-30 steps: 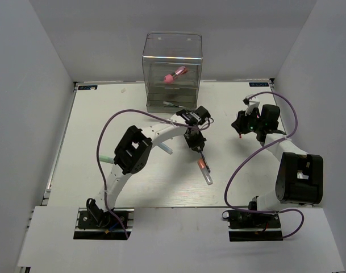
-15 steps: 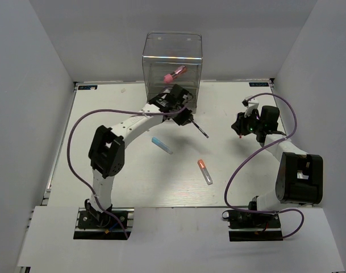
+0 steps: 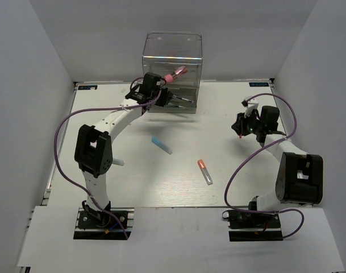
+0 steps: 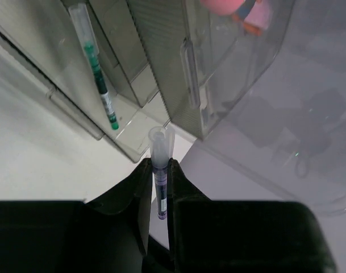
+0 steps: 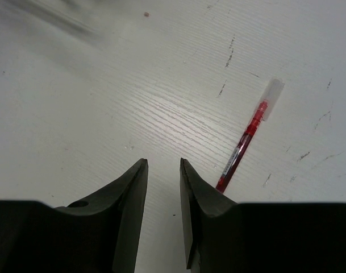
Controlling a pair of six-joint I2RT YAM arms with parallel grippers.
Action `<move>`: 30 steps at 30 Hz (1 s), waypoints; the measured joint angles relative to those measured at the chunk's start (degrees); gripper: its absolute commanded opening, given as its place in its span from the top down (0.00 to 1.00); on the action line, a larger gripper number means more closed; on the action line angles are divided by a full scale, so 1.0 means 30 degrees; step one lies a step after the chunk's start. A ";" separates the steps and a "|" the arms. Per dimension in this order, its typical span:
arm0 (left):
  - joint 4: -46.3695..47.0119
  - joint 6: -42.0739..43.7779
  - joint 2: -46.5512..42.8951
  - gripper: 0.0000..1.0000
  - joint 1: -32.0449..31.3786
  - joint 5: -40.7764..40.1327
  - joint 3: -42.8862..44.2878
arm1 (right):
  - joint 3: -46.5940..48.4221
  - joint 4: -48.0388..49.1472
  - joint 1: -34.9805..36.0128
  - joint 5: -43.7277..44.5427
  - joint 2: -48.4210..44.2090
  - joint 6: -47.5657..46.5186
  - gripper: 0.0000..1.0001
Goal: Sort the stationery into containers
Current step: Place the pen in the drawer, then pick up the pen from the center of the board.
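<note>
The clear container (image 3: 173,54) stands at the back of the table, with a pink-red tube (image 3: 174,75) inside it. My left gripper (image 3: 166,100) is at its lower drawers, shut on a thin dark pen (image 3: 184,102). In the left wrist view the gripper (image 4: 159,163) pinches this clear-capped pen (image 4: 160,182), which points at an open drawer (image 4: 133,128). A green pen (image 4: 99,74) lies in a drawer to the left. My right gripper (image 5: 162,165) is open and holds nothing above the table, with a red pen (image 5: 246,142) just to its right.
A blue-capped white marker (image 3: 161,144) lies mid-table and an orange-tipped clear pen (image 3: 205,171) nearer the front. A mint-green bar (image 3: 118,162) peeks out beside the left arm. Purple cables loop over both arms. White walls close in the left, right and back sides.
My left arm swung from the middle of the table back and left to the container's drawers, carrying the dark pen. The right arm stayed put.
</note>
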 measured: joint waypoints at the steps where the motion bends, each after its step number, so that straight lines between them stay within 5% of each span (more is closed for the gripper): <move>1: 0.0146 -0.0291 0.0087 1.00 0.0080 -0.0102 0.0022 | 0.0000 -0.0022 0.0000 0.0000 0.0000 -0.0044 0.64; 9: 0.0175 -0.2025 0.2244 0.95 0.0452 -0.0991 0.1209 | 0.0000 -0.0597 0.0000 0.0102 -0.0219 -0.0328 0.63; 14: 0.0146 -0.2492 0.3723 0.55 0.0641 -0.1224 0.2120 | 0.0000 -0.0750 0.0000 0.0466 -0.0561 -0.0153 0.51; 17: 0.0138 -0.2674 0.4051 0.48 0.0750 -0.1253 0.2543 | 0.0000 -0.0765 0.0000 0.1137 -0.0568 0.0211 0.44; 30: 0.0576 0.1100 0.2703 0.40 0.0707 0.0087 0.2178 | 0.2718 -0.2113 0.0036 0.4932 0.3381 0.1231 0.45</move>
